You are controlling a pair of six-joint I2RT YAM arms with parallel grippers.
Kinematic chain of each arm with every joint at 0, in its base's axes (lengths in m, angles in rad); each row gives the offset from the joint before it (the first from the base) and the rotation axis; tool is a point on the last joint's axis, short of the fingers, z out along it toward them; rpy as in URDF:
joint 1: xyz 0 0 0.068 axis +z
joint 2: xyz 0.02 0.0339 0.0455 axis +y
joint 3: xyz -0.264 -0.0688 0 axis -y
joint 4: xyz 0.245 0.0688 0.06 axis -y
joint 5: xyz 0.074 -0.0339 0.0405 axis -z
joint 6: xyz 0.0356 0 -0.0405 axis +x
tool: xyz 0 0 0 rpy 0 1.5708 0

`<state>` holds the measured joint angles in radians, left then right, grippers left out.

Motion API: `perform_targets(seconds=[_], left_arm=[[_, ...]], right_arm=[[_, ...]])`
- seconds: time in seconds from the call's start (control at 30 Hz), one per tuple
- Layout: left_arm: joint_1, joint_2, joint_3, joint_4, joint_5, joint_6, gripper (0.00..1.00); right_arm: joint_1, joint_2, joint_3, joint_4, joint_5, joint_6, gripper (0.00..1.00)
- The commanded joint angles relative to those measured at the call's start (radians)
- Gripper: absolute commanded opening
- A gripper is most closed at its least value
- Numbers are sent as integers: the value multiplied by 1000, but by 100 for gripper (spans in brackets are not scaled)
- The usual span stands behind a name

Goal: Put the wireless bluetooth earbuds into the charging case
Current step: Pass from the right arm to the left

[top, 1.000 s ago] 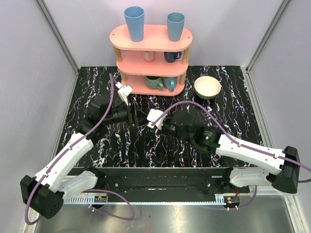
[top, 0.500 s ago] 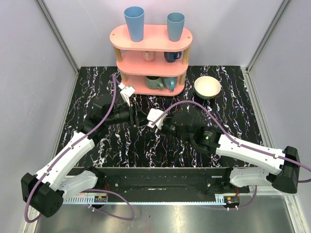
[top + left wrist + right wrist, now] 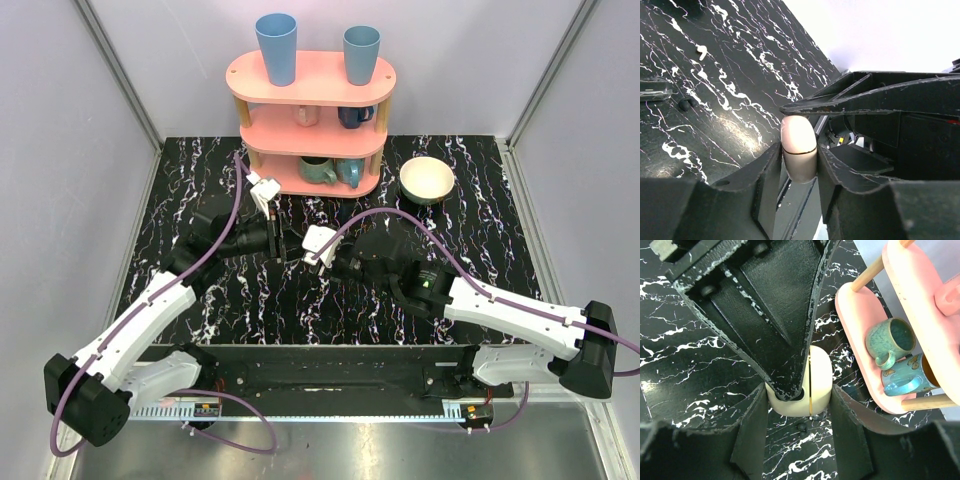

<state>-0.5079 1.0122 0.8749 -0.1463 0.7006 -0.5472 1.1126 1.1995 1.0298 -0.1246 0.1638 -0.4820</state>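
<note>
The charging case (image 3: 799, 145) is a small cream-white rounded box with a thin seam around it, and it looks closed. It hangs above the marbled table between both grippers, which meet tip to tip at the table's middle. My left gripper (image 3: 799, 162) is shut on it, a finger pressing each side. My right gripper (image 3: 799, 402) also holds the charging case (image 3: 817, 380) between its fingers, with a left finger (image 3: 775, 315) lying across it. From above, the case is hidden where the left gripper (image 3: 284, 246) and right gripper (image 3: 304, 250) meet. I cannot make out the earbuds.
A pink three-tier shelf (image 3: 311, 125) with cups stands at the back, close behind the grippers. A cream bowl (image 3: 427, 180) sits to its right. Mugs (image 3: 890, 342) on the lowest tier lie just beyond the case. Small dark bits (image 3: 801, 426) lie on the table under the case.
My left gripper's fingers have closed in onto the case, and that arm has edged slightly towards the right gripper. The right arm has stayed still.
</note>
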Motion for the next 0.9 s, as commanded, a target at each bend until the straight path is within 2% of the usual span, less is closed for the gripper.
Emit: perform_targets(seconds=[0.0, 0.1, 0.13, 0.17, 0.2, 0.4, 0.5, 0.53, 0.63, 0.73, 0.87], left_arm=[[-4, 2, 12, 53, 23, 6, 31], [-6, 2, 13, 54, 27, 12, 17], [-7, 3, 15, 48, 27, 21, 7], [-6, 5, 18, 44, 30, 27, 0], [-6, 3, 18, 39, 24, 44, 0], [-6, -58, -16, 23, -61, 119, 0], [-6, -127, -50, 39, -133, 177, 0], [-4, -147, -68, 65, -153, 193, 0], [-4, -233, -126, 141, -207, 239, 0], [-6, -319, -200, 278, -213, 282, 0], [-6, -432, -319, 473, -208, 343, 0]], right_arm=[[9, -21, 3, 37, -7, 2, 7], [9, -20, 1, 39, -9, 2, 11], [9, -20, 3, 37, -4, 3, 16], [9, -18, 6, 40, 0, 6, 38], [9, -18, 7, 43, 14, 9, 46], [9, -60, 4, 103, 75, 57, 78], [9, -96, 4, 115, 98, 111, 85], [9, -107, 4, 115, 114, 161, 92], [9, -152, 18, 114, 192, 290, 100], [9, -184, 47, 109, 217, 423, 100], [6, -161, 143, 1, 181, 589, 100]])
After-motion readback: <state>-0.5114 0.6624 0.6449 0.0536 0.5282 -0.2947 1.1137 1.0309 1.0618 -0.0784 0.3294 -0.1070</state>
